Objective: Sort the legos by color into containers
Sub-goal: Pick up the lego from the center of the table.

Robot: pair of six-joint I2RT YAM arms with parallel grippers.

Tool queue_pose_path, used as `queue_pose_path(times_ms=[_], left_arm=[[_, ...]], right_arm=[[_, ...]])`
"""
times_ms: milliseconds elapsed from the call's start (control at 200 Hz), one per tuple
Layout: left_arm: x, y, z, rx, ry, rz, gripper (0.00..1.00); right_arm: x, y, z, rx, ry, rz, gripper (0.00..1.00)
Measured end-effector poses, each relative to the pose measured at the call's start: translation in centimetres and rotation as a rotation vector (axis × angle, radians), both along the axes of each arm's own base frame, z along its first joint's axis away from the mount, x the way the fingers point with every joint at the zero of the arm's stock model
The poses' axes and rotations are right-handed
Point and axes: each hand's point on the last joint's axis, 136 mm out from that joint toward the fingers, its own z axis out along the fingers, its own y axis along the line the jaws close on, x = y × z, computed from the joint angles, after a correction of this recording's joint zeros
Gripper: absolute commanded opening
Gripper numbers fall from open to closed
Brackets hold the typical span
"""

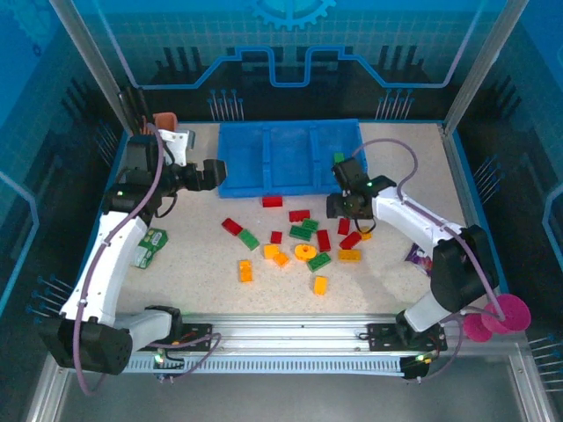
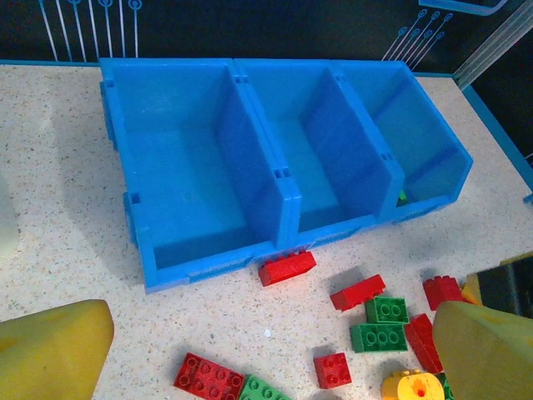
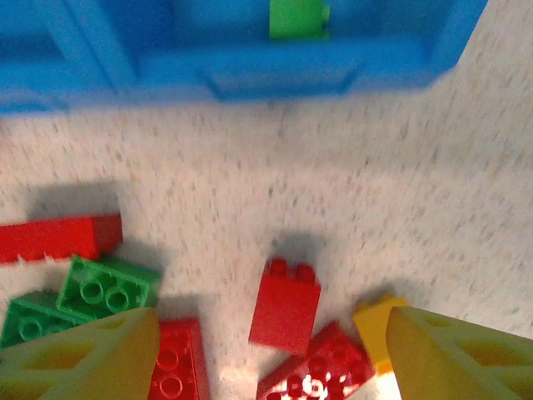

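Scattered legos before blue tray

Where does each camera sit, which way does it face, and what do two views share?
Top external: above and behind, looking down on the table; the left arm and right arm show with their bases.
Left wrist: on the left arm, facing the blue tray and its open compartments; its yellow fingers at the bottom corners.
Right wrist: low over the table, facing a red brick and the tray's near wall; its yellow fingers at the bottom corners.
Shared: the green brick in the tray, in top external and right wrist.
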Motion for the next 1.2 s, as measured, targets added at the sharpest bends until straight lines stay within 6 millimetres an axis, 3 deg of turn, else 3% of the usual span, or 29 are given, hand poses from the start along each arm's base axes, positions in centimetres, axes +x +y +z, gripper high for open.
queue_pose_path(times_ms=[125, 245, 490, 786, 986, 1086, 1201], left_arm=[[-0.1, 0.0, -0.3, 0.0, 0.006, 0.0, 0.99], [-0.1, 0.0, -0.5, 0.0, 0.008, 0.0, 0.99], [-0.1, 0.0, -0.4, 0.0, 0.006, 0.0, 0.99], [-0.1, 0.0, -0.5, 0.0, 0.007, 0.001, 0.99], [-0.1, 0.0, -0.5, 0.001, 0.006, 0.001, 0.99], [-0.1, 0.0, -0.5, 0.001, 0.006, 0.001, 0.99], [-0.1, 0.0, -0.5, 0.001, 0.006, 0.001, 0.99]], right_arm=[[-0.8, -0.1, -1.7, 0.008, 0.03, -0.014, 0.71], [0.0, 0.4, -2.6, 0.014, 0.025, -0.013, 0.66], [0.4, 0.2, -6.6, -0.027, 0.107, -0.01, 0.54], [0.6, 0.2, -8.0, -0.037, 0.146, -0.014, 0.34], [2.2, 1.1, -5.4, -0.051, 0.108, 0.035, 0.33], [4.2, 2.6, -1.6, -0.084, 0.03, 0.085, 0.32], [6.9, 5.6, 4.3, -0.079, -0.115, 0.158, 0.32]])
